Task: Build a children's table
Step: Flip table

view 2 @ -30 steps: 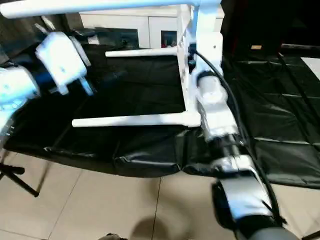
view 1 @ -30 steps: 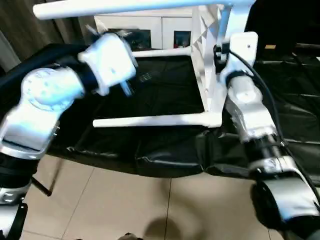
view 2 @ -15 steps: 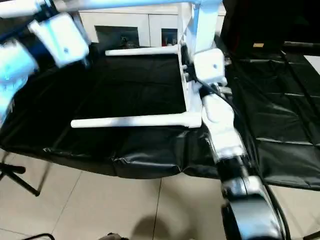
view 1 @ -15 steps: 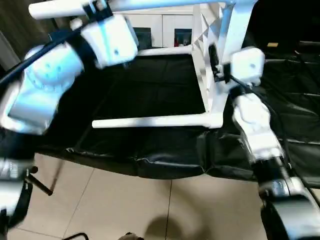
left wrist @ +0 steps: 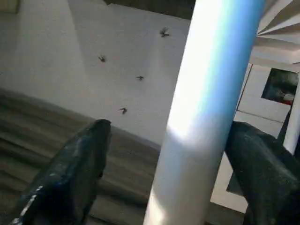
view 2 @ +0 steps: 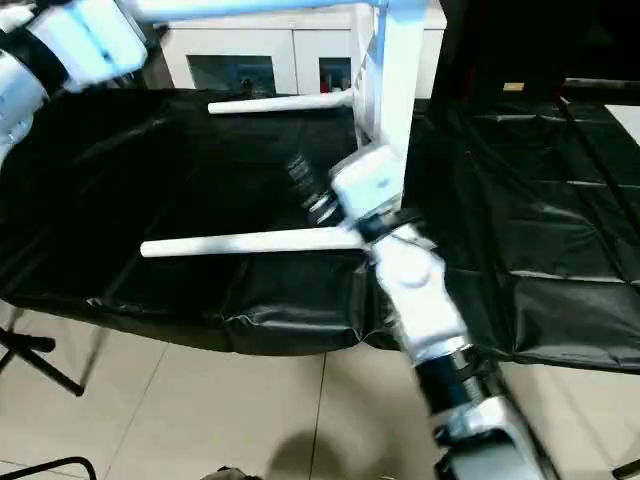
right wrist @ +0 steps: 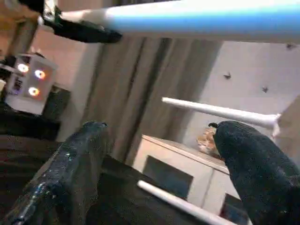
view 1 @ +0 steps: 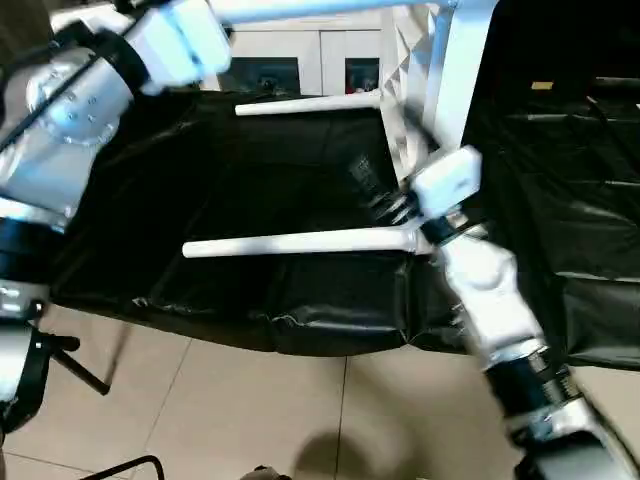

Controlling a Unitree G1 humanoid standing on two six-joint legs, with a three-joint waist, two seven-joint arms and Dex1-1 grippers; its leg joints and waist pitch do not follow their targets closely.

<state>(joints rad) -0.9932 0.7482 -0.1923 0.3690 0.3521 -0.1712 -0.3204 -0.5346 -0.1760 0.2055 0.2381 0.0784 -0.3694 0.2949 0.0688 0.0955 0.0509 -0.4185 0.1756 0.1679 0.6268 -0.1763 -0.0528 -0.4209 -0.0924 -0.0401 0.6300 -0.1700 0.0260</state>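
With the table top [view 1: 440, 60] standing on edge on the black-covered bench [view 1: 280, 180], the head views show legs projecting sideways from it: an upper leg [view 1: 300, 10] along the top of the picture, a far leg [view 1: 310, 103] nearer the white cabinet [view 2: 250, 50], and a near leg [view 1: 300, 242] low over the bench's front edge. Left arm is raised to the upper leg's free end. Right arm sits beside the top, at the near leg's socket.

Left wrist view: left pincer [left wrist: 164, 154] straddles the upper leg, fingers spread either side; contact cannot be confirmed, so it reads as released around the leg, not clamped.

Right wrist view: right pincer [right wrist: 159, 168] is spread wide and grasping nothing, the upper leg passing above it.

Judgement: legs appear seated; the step in hand looks like taking hold to turn the table upright. Next move calls for the left pincer to clamp the upper leg and the right to find a firm purchase near the top before any tipping.
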